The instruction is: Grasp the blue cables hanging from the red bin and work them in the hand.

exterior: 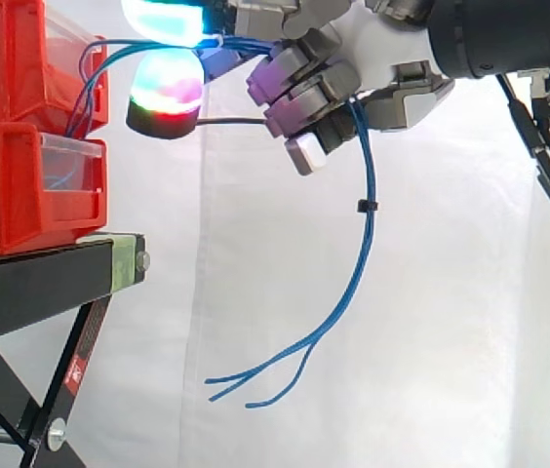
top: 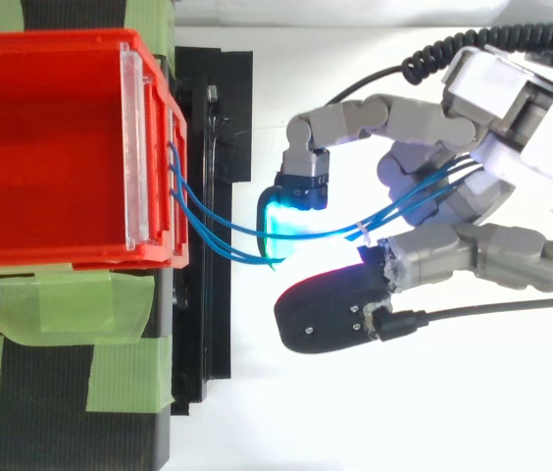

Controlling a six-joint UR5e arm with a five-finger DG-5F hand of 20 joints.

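Robot hand (exterior: pixel 382 54) up at bin height, fingers curled round the blue cables (exterior: pixel 362 244): clamped on them, not spread. Cables leave the front of the lower red bin, run across to the palm, then drop free below it, well apart from the black stand (exterior: pixel 31 278). Handling: thin, light, floppy, prob. slick-jacketed, so they'd slide thru a loose grip. Best hold looks like the stretch btwn bin and palm, near the white tie (exterior: pixel 216 41). Count: 2 bins stacked, incl. the lower red bin (exterior: pixel 12 195); 1 white tie, 1 black tie (exterior: pixel 363 206); 3 loose ends at the bottom, so 3 cables I think, though strands overlap higher up.
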